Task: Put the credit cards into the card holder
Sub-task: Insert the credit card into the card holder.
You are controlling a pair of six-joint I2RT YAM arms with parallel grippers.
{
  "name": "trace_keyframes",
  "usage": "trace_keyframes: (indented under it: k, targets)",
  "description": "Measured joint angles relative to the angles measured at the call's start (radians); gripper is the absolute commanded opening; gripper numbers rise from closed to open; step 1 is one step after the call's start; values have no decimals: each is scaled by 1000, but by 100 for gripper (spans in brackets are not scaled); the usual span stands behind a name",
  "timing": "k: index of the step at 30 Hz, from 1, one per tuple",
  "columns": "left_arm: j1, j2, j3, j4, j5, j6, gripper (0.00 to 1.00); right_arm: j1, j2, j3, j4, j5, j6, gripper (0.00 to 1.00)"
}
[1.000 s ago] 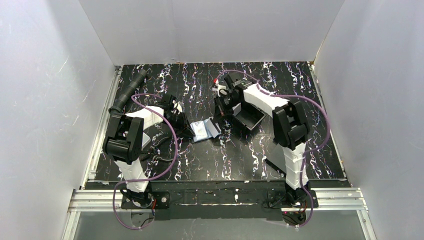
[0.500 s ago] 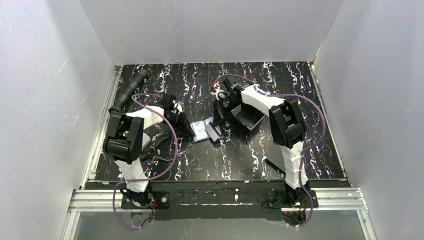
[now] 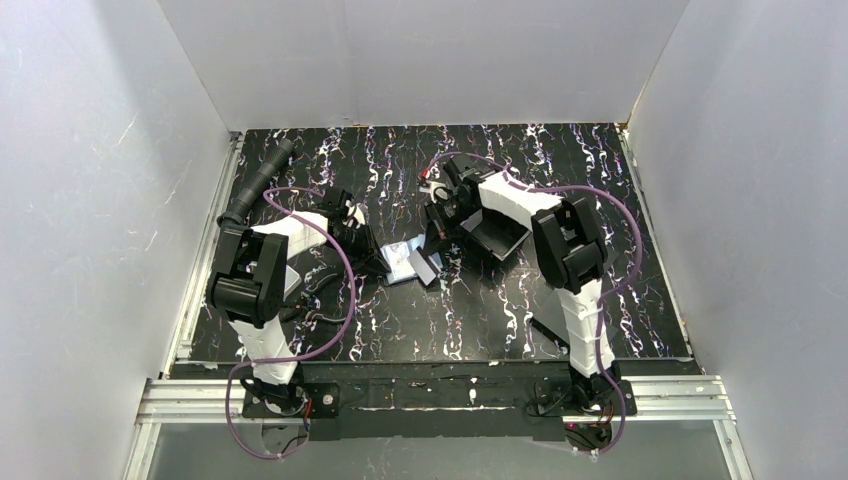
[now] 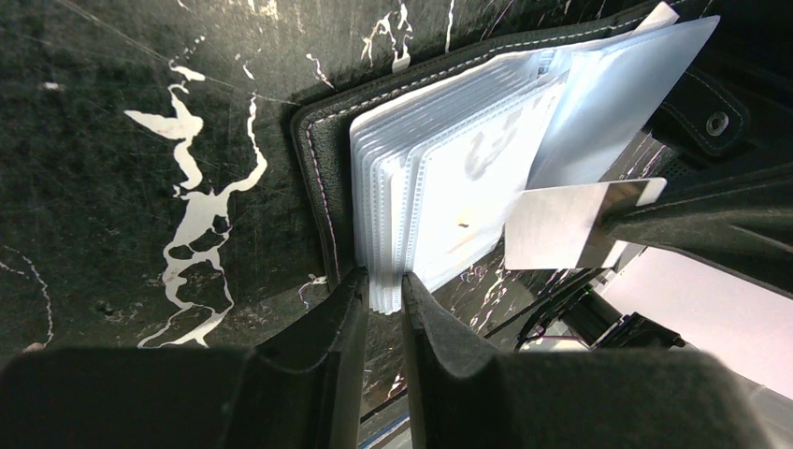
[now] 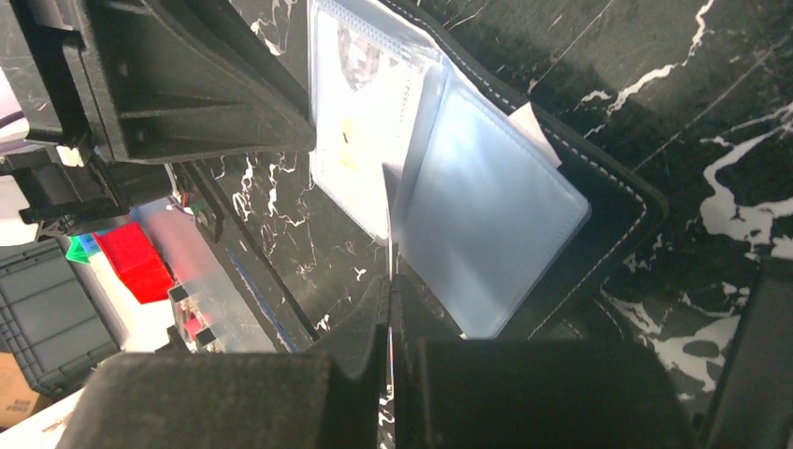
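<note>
Sleeves [image 4: 439, 187] of the card holder [image 4: 313, 159] are being pinched steady by the left gripper [image 4: 383, 285] while the right gripper [image 5: 390, 295] is clamping a credit card [image 4: 556, 224], aiming for a pocket.

A black table top [image 3: 480, 325] veined with white marbling sits inside a booth of plain white panels: back wall [image 3: 420, 60], left wall [image 3: 90, 200], right wall [image 3: 760, 200]. An aluminium rail [image 3: 440, 392] runs along its near edge. Light is even.
</note>
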State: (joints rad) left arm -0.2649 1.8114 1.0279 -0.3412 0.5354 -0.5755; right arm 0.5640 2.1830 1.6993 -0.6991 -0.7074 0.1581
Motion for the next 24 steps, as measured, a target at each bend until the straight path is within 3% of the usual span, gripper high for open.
trace_keyframes:
  k: [24]
  targets:
    - [0,1,2,-4,2,7,15,-1,51,23,183,-22,106,1]
